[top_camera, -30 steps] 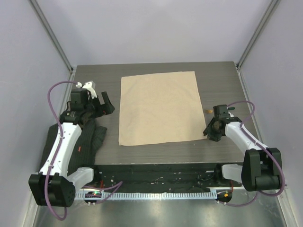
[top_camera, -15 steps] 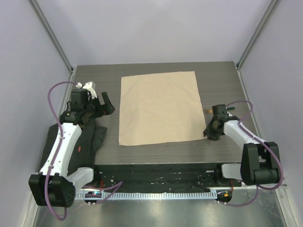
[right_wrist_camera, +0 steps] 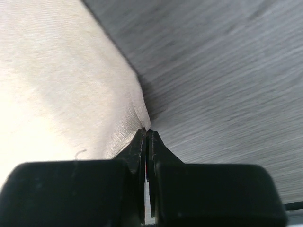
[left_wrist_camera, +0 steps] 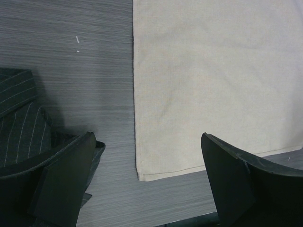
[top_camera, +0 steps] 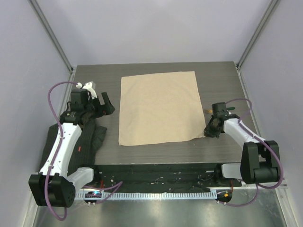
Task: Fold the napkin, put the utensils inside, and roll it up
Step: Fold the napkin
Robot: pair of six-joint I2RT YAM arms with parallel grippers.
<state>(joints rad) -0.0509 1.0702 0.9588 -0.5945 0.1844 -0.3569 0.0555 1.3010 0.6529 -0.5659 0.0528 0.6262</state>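
Napkin (top_camera: 158,108) lies flat mid-table; the fold looks about to start. Right gripper (right_wrist_camera: 147,132) is clamped on its near right corner; left gripper (top_camera: 105,105) hangs wide apart beside the left edge. Next, the corner likely needs carrying across.

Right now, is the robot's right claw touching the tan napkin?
Touching. The right wrist view shows the right claw closed, its tips pinching the puckered corner of the napkin, with no gap between them.

Matt, finely woven beige cloth napkin (top_camera: 158,108); matt grey wood-grain table (top_camera: 218,75); dark ribbed cloth (top_camera: 97,137).
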